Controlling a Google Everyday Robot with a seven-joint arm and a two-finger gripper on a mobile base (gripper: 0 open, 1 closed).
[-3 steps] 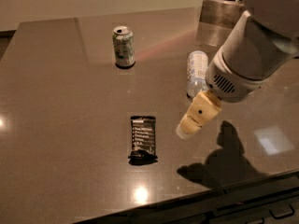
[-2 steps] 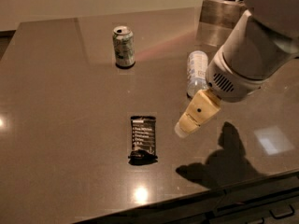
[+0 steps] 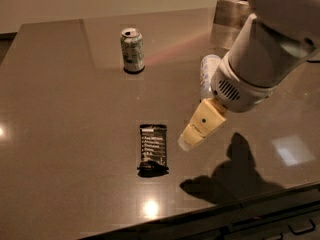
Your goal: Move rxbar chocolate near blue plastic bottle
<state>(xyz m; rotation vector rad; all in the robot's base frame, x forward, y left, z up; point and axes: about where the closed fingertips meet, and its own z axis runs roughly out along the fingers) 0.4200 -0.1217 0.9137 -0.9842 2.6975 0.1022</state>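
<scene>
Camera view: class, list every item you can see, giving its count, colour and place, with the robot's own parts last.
rxbar chocolate: one, black with white text, flat near the table's front middle.
soda can: one, green and white, upright, far centre-left.
blue plastic bottle: one, clear bluish, right of centre, partly hidden behind the arm.
metal container: one, silvery, far right.
table: one, glossy brown.
arm: one, white, upper right.
gripper: one, cream, hovering just right of the rxbar chocolate, apart from it.
</scene>
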